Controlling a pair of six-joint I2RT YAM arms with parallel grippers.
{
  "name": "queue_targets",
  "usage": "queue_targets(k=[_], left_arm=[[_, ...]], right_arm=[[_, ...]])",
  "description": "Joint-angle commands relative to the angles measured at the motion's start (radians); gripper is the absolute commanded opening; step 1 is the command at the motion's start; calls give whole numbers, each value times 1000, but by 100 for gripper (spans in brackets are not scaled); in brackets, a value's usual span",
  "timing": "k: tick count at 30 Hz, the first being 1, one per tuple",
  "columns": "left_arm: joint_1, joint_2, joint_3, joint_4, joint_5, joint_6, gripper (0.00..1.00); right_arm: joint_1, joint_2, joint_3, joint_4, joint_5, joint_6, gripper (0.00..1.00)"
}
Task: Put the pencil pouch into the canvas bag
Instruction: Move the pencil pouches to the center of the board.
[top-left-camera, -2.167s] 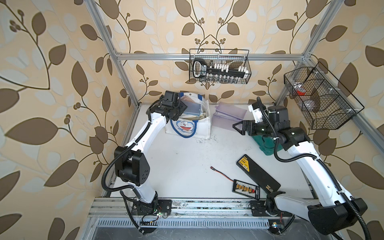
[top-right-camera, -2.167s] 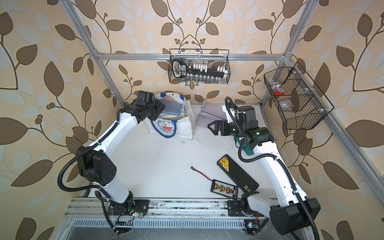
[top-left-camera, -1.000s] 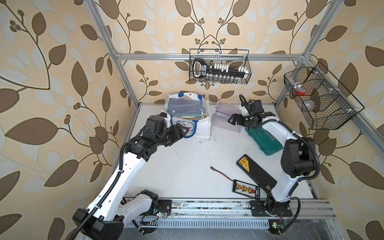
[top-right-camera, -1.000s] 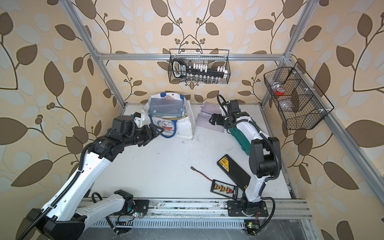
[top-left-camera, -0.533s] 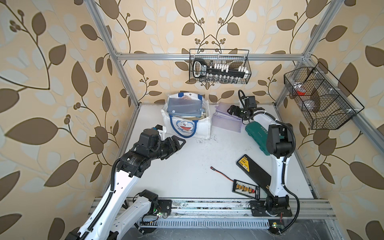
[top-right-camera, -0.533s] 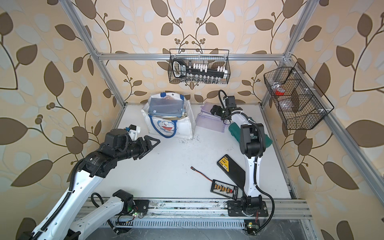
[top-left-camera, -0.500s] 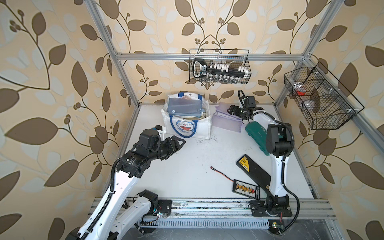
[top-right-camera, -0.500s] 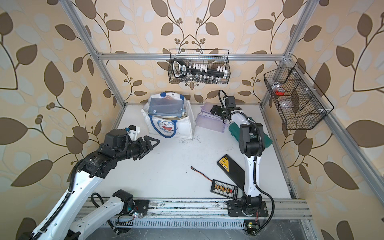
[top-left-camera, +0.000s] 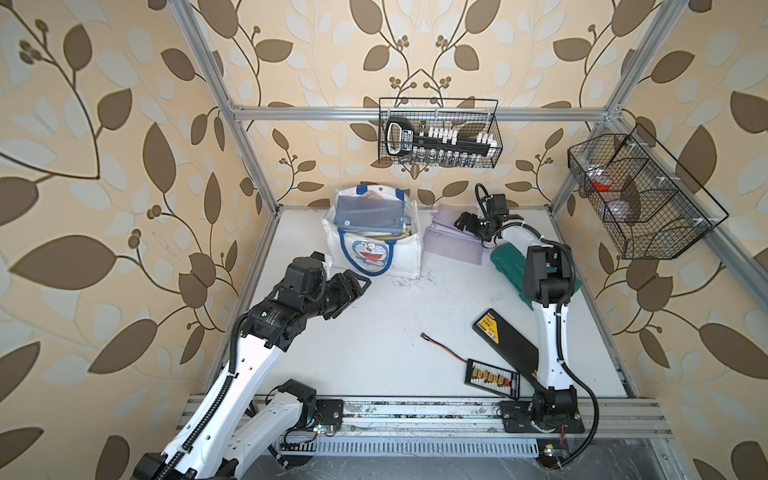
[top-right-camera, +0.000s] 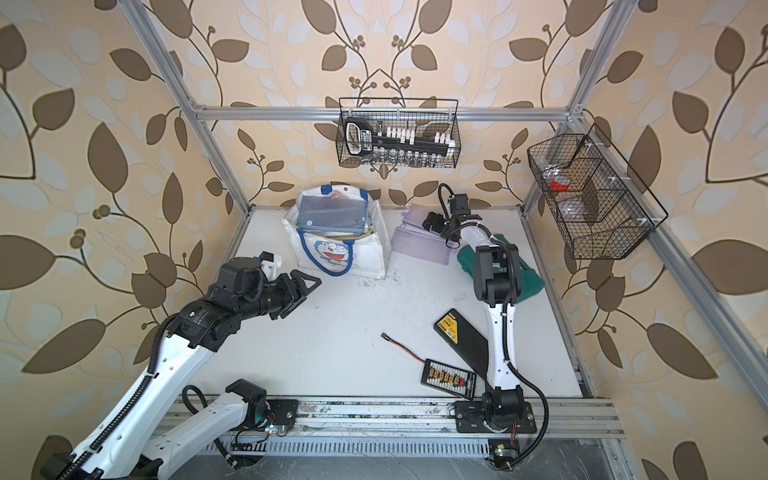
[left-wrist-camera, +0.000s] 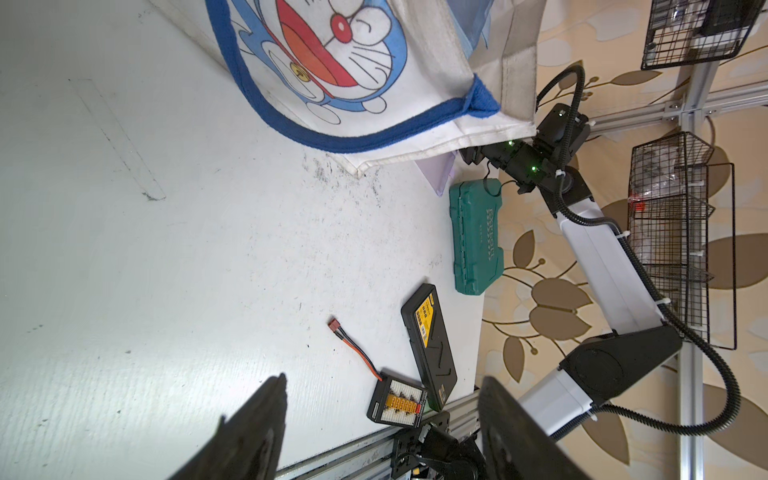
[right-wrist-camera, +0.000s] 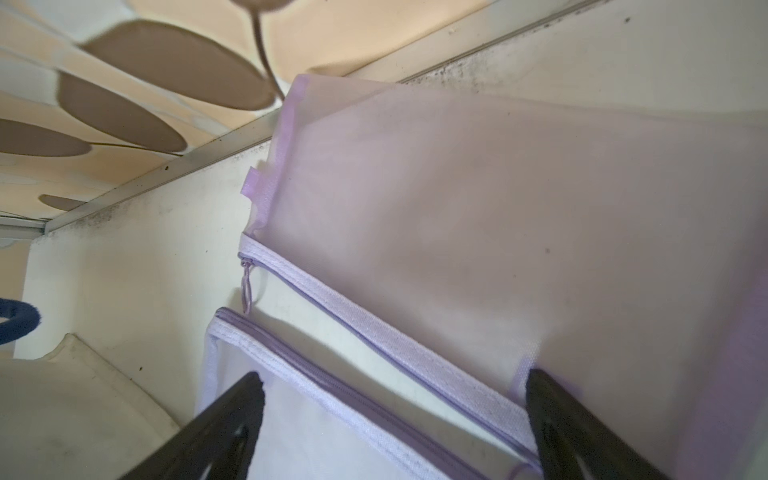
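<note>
My right gripper (right-wrist-camera: 395, 374) hangs, jaws apart, over a purple pencil pouch (right-wrist-camera: 478, 216); my left gripper (top-left-camera: 351, 297), apart and empty, has the canvas bag (top-left-camera: 401, 259) just ahead.

- Canvas bag (top-left-camera: 405, 257): white, with blue handles and a blue-trimmed pocket showing a blue cartoon cat face with a red mouth.
- Pouch (top-left-camera: 370, 214) on top of the canvas bag: translucent grey-blue.
- Lilac pouches (top-left-camera: 453, 249) beside the canvas bag: translucent, with purple zips (right-wrist-camera: 374, 336).
- Case (top-left-camera: 507, 262) beyond those pouches from the canvas bag: dark green.
- Long case (top-left-camera: 505, 338): black, with a yellow label.
- Connector board (top-left-camera: 492, 378): black, with a yellow-orange row.
- Wire (left-wrist-camera: 357, 353): red and black.
- Table (top-left-camera: 395, 324): white, with dark specks.
- Wallpaper (top-left-camera: 124, 124): beige, with brown and pale leaves.
</note>
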Motion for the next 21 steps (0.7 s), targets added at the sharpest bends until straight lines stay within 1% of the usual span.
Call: queue_targets(k=[1, 5, 9, 15, 21], left_arm=[[-10, -12, 1, 45, -43, -6, 73], [-10, -25, -2, 45, -78, -14, 73], [-9, -46, -7, 43, -114, -26, 73], [-8, -73, -12, 43, -137, -43, 73], [-8, -66, 3, -40, -153, -31, 72]], right_arm=[[-12, -19, -86, -81, -13, 16, 97], [-9, -71, -182, -71, -44, 19, 97], [9, -144, -317, -36, -58, 19, 97], [64, -258, -507, -4, -59, -7, 96], [98, -372, -715, 50, -73, 1, 96]])
